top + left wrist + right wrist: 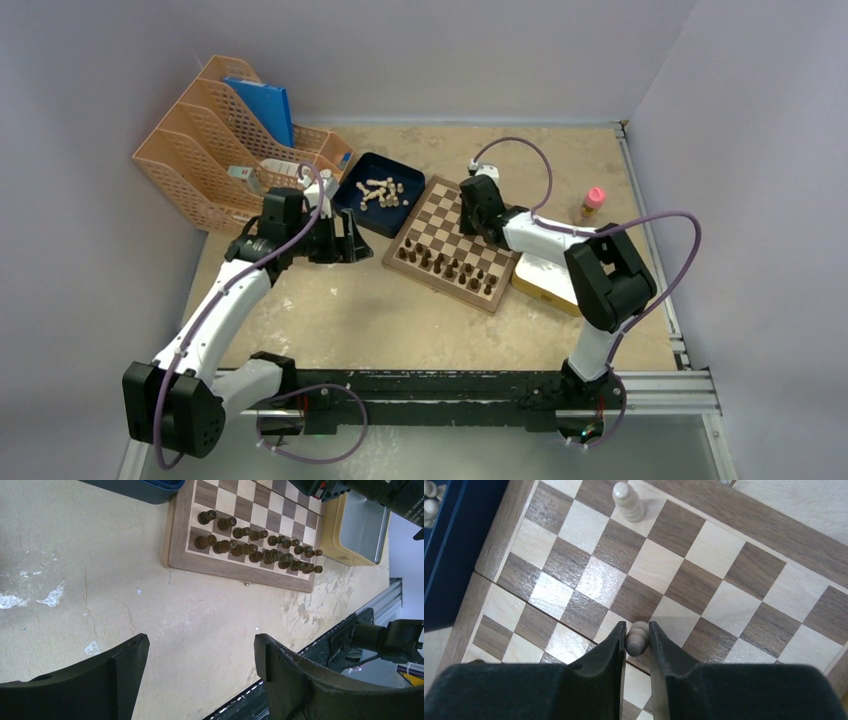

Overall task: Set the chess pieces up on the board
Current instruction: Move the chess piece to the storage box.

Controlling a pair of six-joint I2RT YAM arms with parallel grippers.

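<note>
Robot lab enclosure: plain walls point(450, 50), aluminium rail point(665, 392), table-bolted arms point(215, 310).

Small white letters on the black arm part point(396, 495) look like "DAMIA", cut off at the edge. I can't read anything else.

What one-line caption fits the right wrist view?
Right end effector pinches a beige chess piece over the board; a second beige piece stands near its edge.
</note>
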